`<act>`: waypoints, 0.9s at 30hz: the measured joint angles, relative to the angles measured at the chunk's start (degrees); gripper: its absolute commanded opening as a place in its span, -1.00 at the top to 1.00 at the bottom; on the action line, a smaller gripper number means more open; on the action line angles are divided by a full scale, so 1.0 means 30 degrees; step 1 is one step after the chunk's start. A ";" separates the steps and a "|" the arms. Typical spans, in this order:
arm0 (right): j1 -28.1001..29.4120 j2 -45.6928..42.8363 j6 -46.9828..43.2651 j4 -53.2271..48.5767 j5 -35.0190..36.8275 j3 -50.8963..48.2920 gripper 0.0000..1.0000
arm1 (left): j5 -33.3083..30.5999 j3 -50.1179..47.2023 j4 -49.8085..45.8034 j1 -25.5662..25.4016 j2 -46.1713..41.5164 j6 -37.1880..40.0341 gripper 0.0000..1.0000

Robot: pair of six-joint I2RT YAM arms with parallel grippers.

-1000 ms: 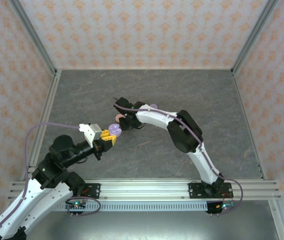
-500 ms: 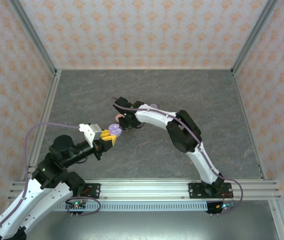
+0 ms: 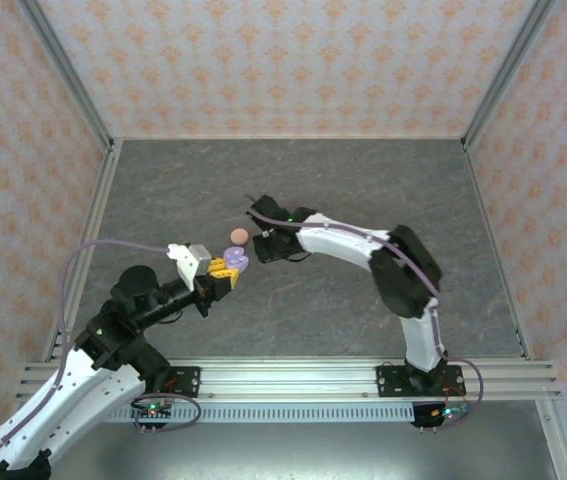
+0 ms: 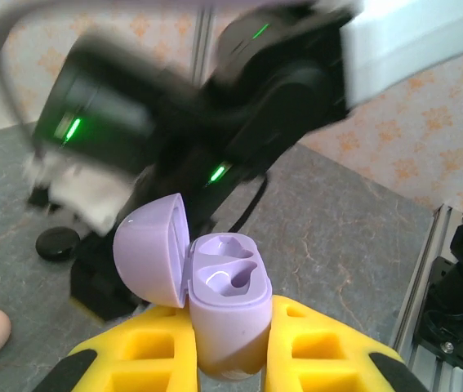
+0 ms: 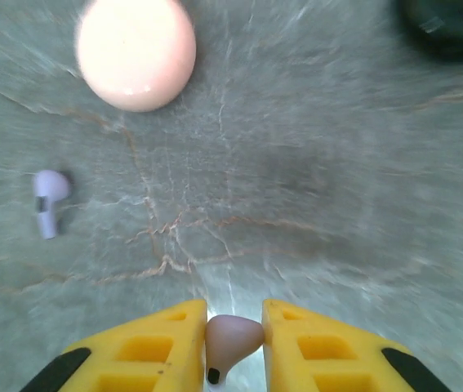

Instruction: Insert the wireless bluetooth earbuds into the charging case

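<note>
From above, the left gripper (image 3: 227,268) is holding the purple charging case (image 3: 235,261) over the table (image 3: 383,180), near a pink disc (image 3: 235,235). In the left wrist view, its yellow jaws are squeezing the case tight, the lid is standing open and both little holes are looking empty, so no bud is in yet. In the right wrist view, the right gripper (image 5: 233,327) is pinching one pale earbud (image 5: 233,336) between its jaws, while a lavender earbud (image 5: 49,196) is lying on the table, waiting its turn.
</note>
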 measured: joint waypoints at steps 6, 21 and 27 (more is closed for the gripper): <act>-0.1341 -0.7533 0.0291 0.1282 0.0240 -0.3563 0.51 | 0.0117 -0.1311 0.3315 0.0000 0.2259 -0.0721 1.00; -0.0583 -1.6407 0.2521 0.3315 -0.1231 -0.7125 0.51 | 0.0539 -0.1260 0.9799 -0.0153 0.8327 -0.0350 1.00; 0.0561 -1.5752 0.2637 0.4495 -0.0714 -0.7125 0.51 | 0.0707 -0.0262 1.0805 -0.0393 0.9843 0.0109 1.00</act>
